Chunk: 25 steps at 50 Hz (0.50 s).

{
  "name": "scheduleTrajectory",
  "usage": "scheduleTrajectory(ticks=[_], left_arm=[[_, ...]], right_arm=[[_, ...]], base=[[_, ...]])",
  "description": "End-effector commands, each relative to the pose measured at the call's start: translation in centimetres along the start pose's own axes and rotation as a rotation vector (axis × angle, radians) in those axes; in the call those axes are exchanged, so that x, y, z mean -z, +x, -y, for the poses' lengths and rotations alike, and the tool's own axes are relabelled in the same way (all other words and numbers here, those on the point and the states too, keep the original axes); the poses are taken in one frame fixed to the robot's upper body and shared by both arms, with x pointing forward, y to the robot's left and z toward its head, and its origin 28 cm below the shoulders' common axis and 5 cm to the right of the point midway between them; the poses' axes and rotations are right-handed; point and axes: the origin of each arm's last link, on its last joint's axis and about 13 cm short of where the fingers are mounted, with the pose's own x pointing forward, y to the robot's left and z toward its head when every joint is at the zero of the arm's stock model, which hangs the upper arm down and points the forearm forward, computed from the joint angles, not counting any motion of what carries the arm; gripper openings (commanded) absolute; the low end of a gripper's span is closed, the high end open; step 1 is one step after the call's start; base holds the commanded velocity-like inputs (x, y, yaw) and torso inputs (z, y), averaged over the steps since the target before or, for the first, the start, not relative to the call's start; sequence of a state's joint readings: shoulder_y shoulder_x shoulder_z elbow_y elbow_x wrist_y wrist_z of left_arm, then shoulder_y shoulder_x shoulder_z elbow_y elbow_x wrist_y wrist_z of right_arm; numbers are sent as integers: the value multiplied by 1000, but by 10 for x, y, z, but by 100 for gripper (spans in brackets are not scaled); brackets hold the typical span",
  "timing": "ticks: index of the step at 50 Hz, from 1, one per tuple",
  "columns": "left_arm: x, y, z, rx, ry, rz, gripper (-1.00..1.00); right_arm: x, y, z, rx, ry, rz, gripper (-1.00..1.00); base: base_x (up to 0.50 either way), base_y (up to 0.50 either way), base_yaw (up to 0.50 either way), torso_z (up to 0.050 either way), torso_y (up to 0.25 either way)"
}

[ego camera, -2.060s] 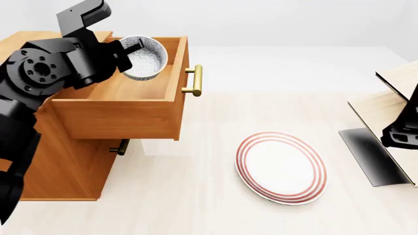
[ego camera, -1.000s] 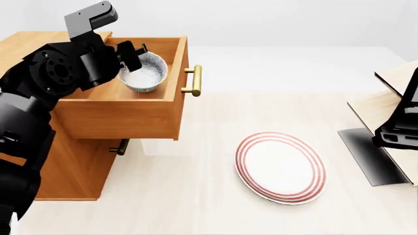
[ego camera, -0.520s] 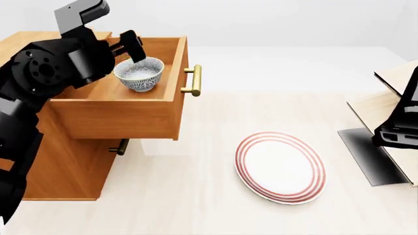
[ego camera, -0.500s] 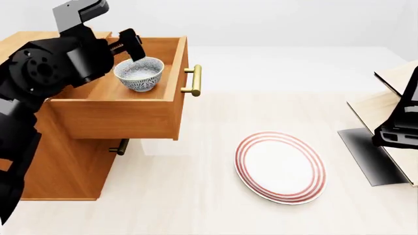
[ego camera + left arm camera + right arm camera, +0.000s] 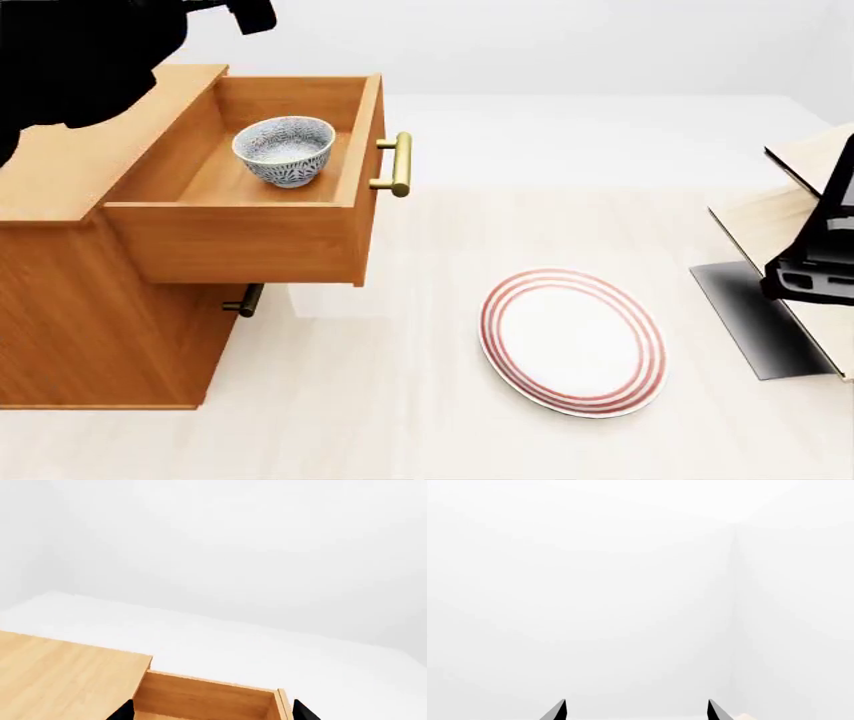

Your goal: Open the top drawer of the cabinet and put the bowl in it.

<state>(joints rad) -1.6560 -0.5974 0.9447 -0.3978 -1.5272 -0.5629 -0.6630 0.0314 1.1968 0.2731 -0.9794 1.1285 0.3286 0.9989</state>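
The top drawer [image 5: 240, 235] of the orange-brown cabinet [image 5: 94, 320] stands pulled out, its brass bar handle [image 5: 396, 164] facing right. The speckled white and blue-grey bowl [image 5: 284, 150] sits upright on the drawer floor, free of any gripper. My left arm is raised at the top left corner of the head view; its gripper [image 5: 210, 712] is open and empty, its fingertips [image 5: 125, 711] spread wide above the drawer [image 5: 207, 700]. My right gripper [image 5: 635, 711] is open and empty, facing a blank white wall. The right arm [image 5: 814, 270] shows at the right edge.
A flat white plate with red rings [image 5: 574, 340] lies on the pale floor right of the cabinet. A pale tilted-board rack [image 5: 787, 210] stands at the right edge. A lower drawer handle [image 5: 244, 300] shows under the open drawer.
My left gripper let go of the bowl in the drawer, then rose up and left, almost out of the head view. The bowl stays put. The right arm has not moved.
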Motion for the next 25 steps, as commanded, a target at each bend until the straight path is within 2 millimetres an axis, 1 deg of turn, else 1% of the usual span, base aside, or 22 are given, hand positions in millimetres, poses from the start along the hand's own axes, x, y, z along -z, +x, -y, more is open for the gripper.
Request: scheduleTrajectory(ticks=[1,4,9,19,25], left_arm=[[-6,-29,1,53,118,119,100],[-1,-38,1,54,193,172,100],[7,-51,-2,51,258,217,100],[23,-85,-10,55,321,273,100],[29,-111,-16,62,347,313,100]], right_arm=[[0,-1,-1,-3,1,4,100],[0,-1,-1,-4,3,3,100],[1,-1,-2,-8,5,1,100],[2,-1,-3,-14,12,2,100],[2,-4,-5,-19,15,9,100]], base=[[0,0,0,0,0],[0,0,0,0,0],[0,0,0,0,0],[0,0,0,0,0],[0,0,0,0,0]])
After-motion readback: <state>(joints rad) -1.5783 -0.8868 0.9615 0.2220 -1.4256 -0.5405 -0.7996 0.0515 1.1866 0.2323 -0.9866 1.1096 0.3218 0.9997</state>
